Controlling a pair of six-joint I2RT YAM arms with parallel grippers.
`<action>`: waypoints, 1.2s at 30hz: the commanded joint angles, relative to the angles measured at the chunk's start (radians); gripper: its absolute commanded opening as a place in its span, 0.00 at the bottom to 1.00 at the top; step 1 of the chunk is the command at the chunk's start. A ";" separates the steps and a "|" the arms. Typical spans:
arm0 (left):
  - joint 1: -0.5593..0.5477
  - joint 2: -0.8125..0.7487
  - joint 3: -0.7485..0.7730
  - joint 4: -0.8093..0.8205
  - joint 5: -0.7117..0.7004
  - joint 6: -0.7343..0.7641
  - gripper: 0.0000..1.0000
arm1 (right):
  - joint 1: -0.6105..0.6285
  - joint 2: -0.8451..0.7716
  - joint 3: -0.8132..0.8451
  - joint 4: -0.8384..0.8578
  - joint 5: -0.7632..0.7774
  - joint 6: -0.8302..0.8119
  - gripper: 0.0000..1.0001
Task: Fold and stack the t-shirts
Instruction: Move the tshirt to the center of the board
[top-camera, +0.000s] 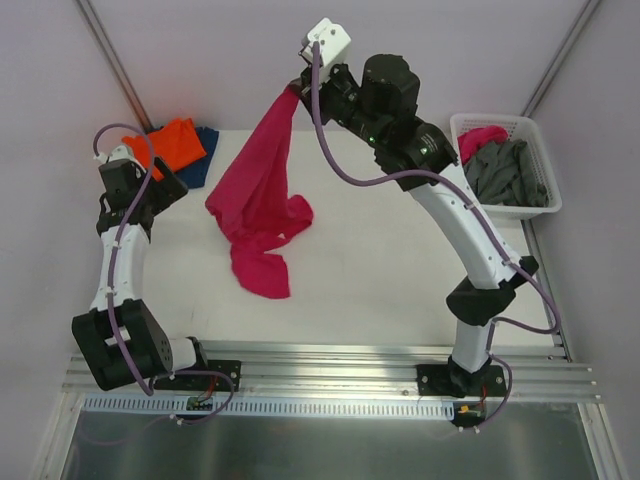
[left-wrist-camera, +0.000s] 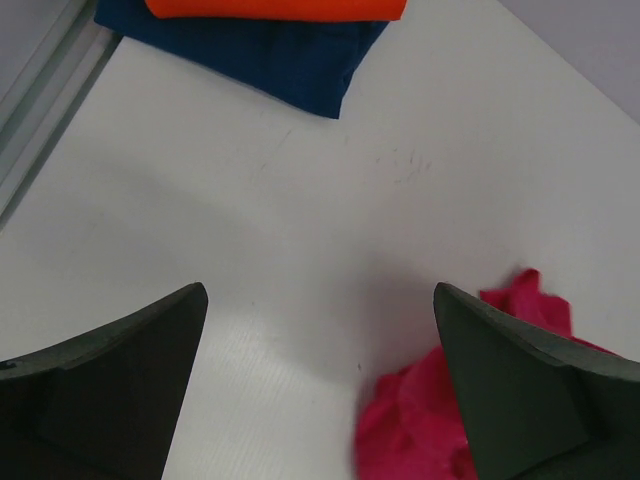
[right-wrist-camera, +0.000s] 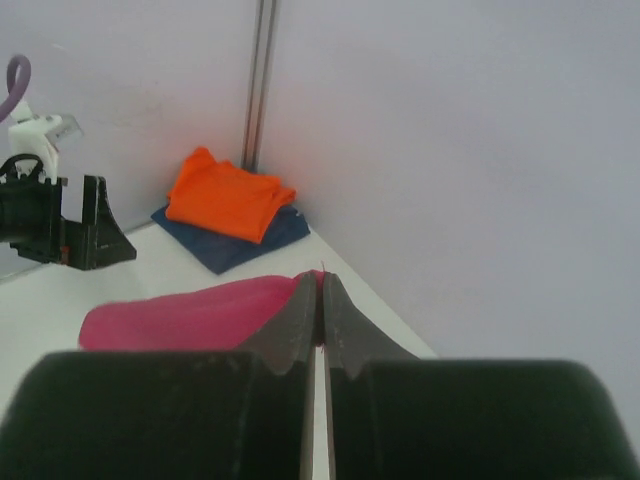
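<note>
Item 1, left gripper (left-wrist-camera: 318, 295): we find it low over the white table (top-camera: 380, 270) on the left side, its jaws spread wide and holding nothing.

Item 2, magenta-pink t-shirt (top-camera: 262, 200): large. Its lower end lies crumpled on the table in the middle. In the left wrist view this end sits just beside the left gripper's right-hand finger and is partly hidden behind it. We cannot tell whether they touch. The rest rises as a twisted hanging length toward the far edge.

Item 3, right gripper (top-camera: 297, 90): raised above the far middle of the table, fingers pressed together on the top end of the magenta-pink t-shirt, which hangs below it.

Item 4, orange t-shirt (top-camera: 178, 143): folded, in the far-left corner, lying on top of the dark blue t-shirt (top-camera: 203, 165), also folded. We place this stack beyond the left gripper, apart from it.

Item 5, white lattice basket (top-camera: 500, 120): far right, beside the right arm. We note grey t-shirts (top-camera: 510, 175) piled inside, with some pink cloth (top-camera: 482, 135) at one end.
</note>
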 joint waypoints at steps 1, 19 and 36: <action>0.000 -0.067 -0.012 0.001 0.062 -0.030 0.98 | -0.001 -0.093 -0.036 0.140 0.011 -0.067 0.01; 0.012 -0.095 -0.035 0.001 0.149 -0.011 0.98 | -0.442 -0.173 -0.417 -0.015 0.051 0.117 0.01; 0.023 -0.070 -0.023 0.003 0.185 -0.008 0.99 | -0.650 -0.142 -0.287 0.005 0.226 0.192 0.01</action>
